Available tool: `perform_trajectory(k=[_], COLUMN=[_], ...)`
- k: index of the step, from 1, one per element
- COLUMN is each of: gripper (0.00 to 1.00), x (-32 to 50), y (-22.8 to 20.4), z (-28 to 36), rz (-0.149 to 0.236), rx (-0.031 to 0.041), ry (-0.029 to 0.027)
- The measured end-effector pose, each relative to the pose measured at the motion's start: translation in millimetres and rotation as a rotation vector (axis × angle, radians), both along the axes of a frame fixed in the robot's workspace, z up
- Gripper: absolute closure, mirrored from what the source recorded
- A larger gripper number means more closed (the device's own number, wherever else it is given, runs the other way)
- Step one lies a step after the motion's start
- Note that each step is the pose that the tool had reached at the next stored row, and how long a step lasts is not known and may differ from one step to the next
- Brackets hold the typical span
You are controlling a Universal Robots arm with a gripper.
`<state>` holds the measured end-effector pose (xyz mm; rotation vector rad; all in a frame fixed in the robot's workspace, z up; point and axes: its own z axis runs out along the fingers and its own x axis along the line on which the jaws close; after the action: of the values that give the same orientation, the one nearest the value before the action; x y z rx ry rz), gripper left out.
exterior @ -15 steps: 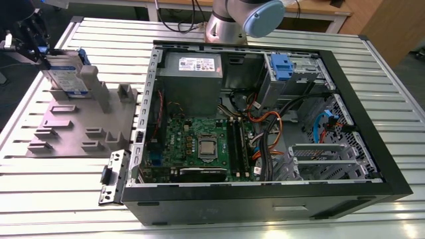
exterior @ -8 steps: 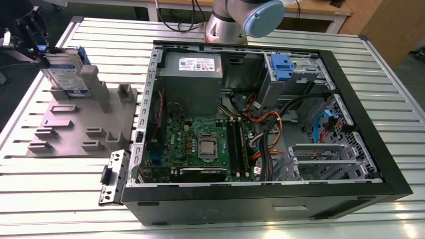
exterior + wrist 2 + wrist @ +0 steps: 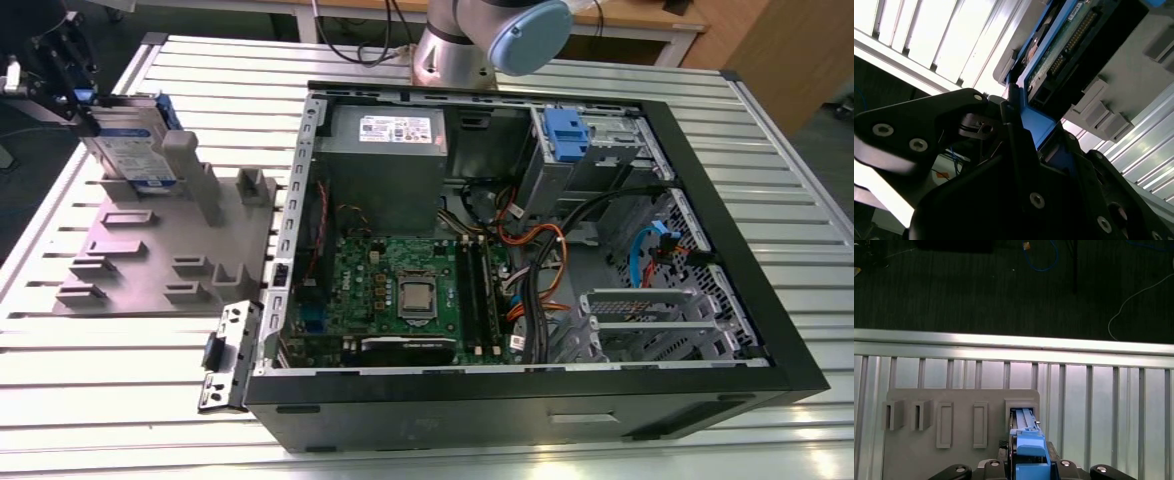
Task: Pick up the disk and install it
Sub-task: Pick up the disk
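Observation:
The disk [image 3: 134, 150] is a silver drive with a white-and-blue label in a blue carrier. It stands upright on edge at the back of the grey slotted holder [image 3: 160, 260], at the exterior view's left. My black gripper [image 3: 80, 100] is at the disk's upper end. In both wrist views the blue carrier [image 3: 1036, 122] [image 3: 1030, 452] sits tight between the black fingers [image 3: 1004, 150], so the gripper [image 3: 1029, 470] is shut on it. The disk's lower end is at the holder's slot [image 3: 1021, 407]. The disk's green circuit board [image 3: 1064, 45] faces the second wrist view.
An open black computer case [image 3: 534, 230] lies flat at centre, with motherboard, cables and a drive bay holding a blue clip [image 3: 567, 135]. A small metal bracket [image 3: 227, 355] lies beside its near corner. The ribbed aluminium table [image 3: 80, 390] ends just left of the holder. The arm's base [image 3: 461, 45] stands behind the case.

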<state>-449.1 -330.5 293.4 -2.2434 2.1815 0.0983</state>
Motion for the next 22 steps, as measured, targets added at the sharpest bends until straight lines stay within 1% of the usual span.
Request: perform_trajectory(k=[4,15,20,22], gripper=[0.63,0.63,0.63,0.63], x=[0.0,0.0,0.0,0.0], y=[0.0,0.0,0.0,0.0], z=[1.5,8.5,9.5,10.8], rz=[0.000,0.000,0.000,0.000], rx=[0.0000,0.0000,0.0001,0.0000], ry=[-0.0001,-0.0001,-0.0002,-0.0001])
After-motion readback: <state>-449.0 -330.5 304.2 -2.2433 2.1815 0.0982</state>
